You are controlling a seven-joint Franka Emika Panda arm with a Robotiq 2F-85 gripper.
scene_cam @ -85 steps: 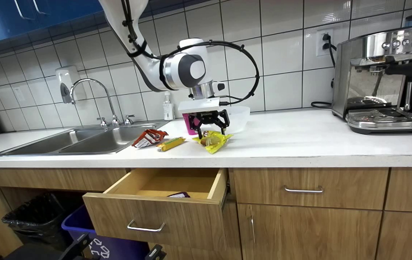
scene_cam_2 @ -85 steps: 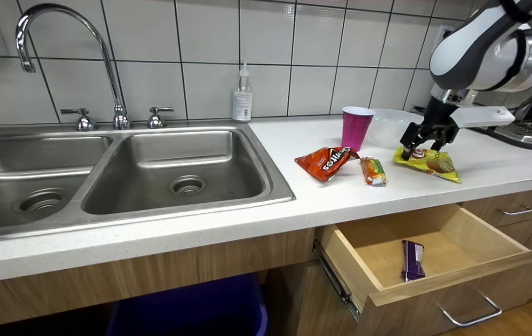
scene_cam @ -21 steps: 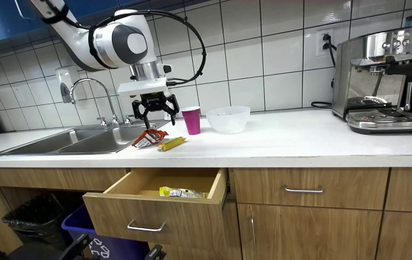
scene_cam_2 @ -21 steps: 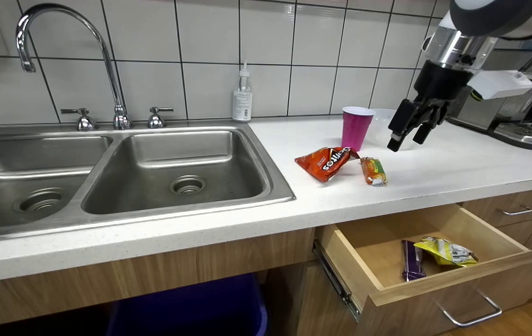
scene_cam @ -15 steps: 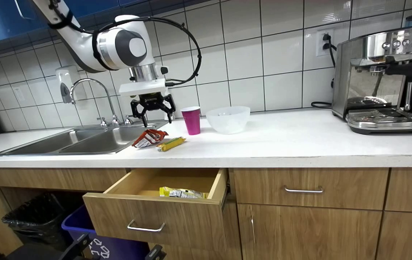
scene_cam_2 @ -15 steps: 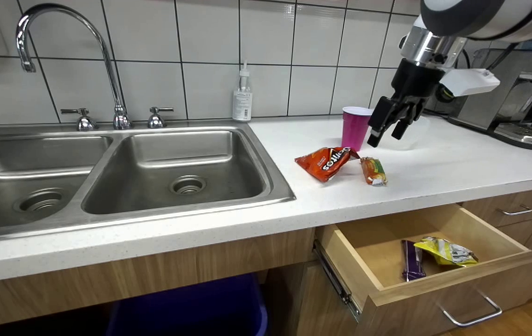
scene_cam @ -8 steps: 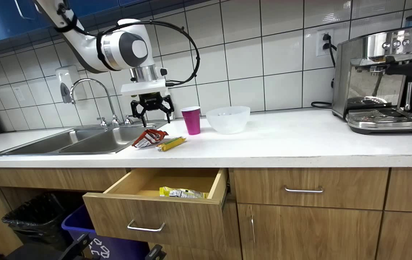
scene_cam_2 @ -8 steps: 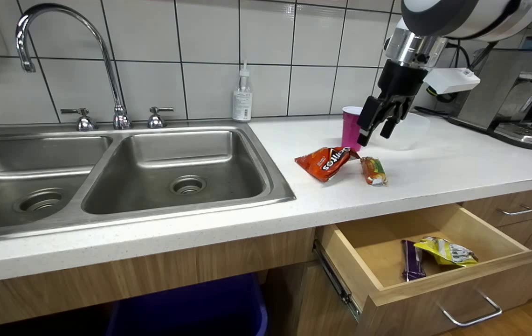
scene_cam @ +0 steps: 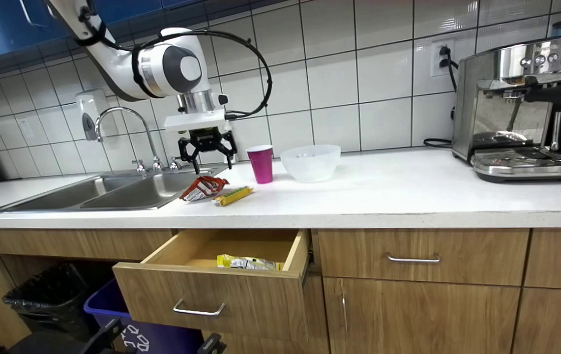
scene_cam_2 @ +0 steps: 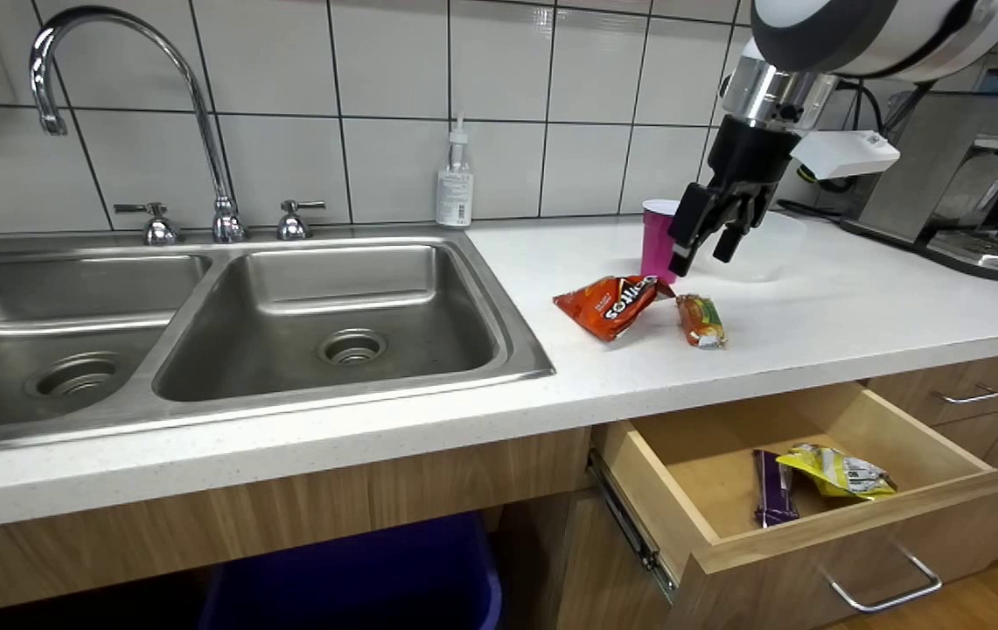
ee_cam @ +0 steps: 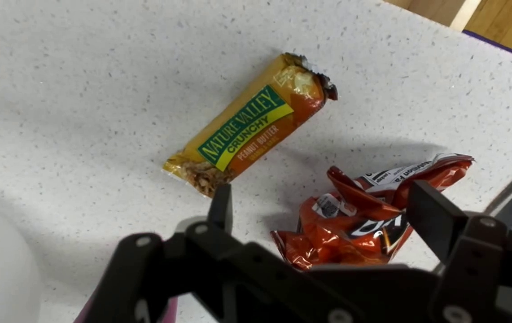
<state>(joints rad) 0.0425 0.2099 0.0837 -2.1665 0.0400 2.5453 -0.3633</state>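
Observation:
My gripper (scene_cam: 213, 169) hangs above the counter with its black fingers spread and nothing held, also seen in an exterior view (scene_cam_2: 701, 260). Below it lies a crumpled red-orange chip bag (ee_cam: 350, 224), which shows between the fingers in the wrist view. Beside the bag is a yellow-orange granola bar (ee_cam: 247, 125), lying slantwise; one fingertip overlaps its end in that view. Both snacks, the bag (scene_cam_2: 612, 306) and the bar (scene_cam_2: 701, 321), rest on the counter. In the pulled-out drawer (scene_cam_2: 888, 516) lie a yellow snack bag (scene_cam_2: 840, 472) and a purple wrapped bar (scene_cam_2: 775, 490), touching or overlapping.
A magenta cup (scene_cam: 261, 164) and a translucent white bowl (scene_cam: 311, 162) stand behind the snacks. The steel sink (scene_cam_2: 350, 385) with its faucet (scene_cam: 150, 132) lies to one side, a coffee machine (scene_cam: 516, 108) to the other. A bottle (scene_cam_2: 455, 184) stands by the wall.
Several seconds ago the gripper was at the yellow bag on the counter; that bag now lies in the drawer. Lately the open gripper shifted over the counter toward the chip bag, then nearly stopped.

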